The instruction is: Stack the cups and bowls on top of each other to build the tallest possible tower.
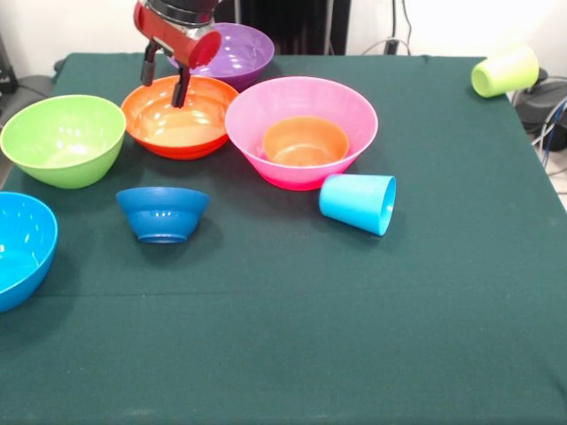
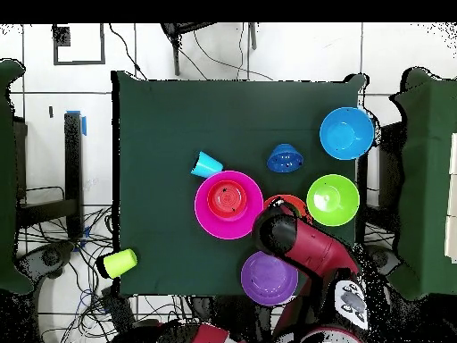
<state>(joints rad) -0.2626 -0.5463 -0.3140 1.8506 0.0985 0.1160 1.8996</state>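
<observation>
My gripper (image 1: 166, 78) hangs open, its black fingers (image 1: 182, 88) just over the far rim of the orange-red bowl (image 1: 177, 124), with nothing between them. The purple bowl (image 1: 237, 53) sits behind it. A small orange bowl (image 1: 304, 142) rests inside the large pink bowl (image 1: 354, 119); nothing else is stacked, and no tower is in view. The lime green bowl (image 1: 62, 137), light blue bowl (image 1: 18, 248) and small dark blue bowl (image 1: 162, 212) stand apart on the left. A light blue cup (image 1: 359, 202) lies on its side by the pink bowl. A lime green cup (image 1: 505, 71) lies at the far right corner.
The dark green cloth table (image 1: 292, 336) holds everything. In the overhead view the red arm (image 2: 299, 241) covers part of the orange-red bowl (image 2: 290, 202) and lies between the purple bowl (image 2: 269, 278) and lime green bowl (image 2: 332, 198). Cables lie on the floor beyond the table edges.
</observation>
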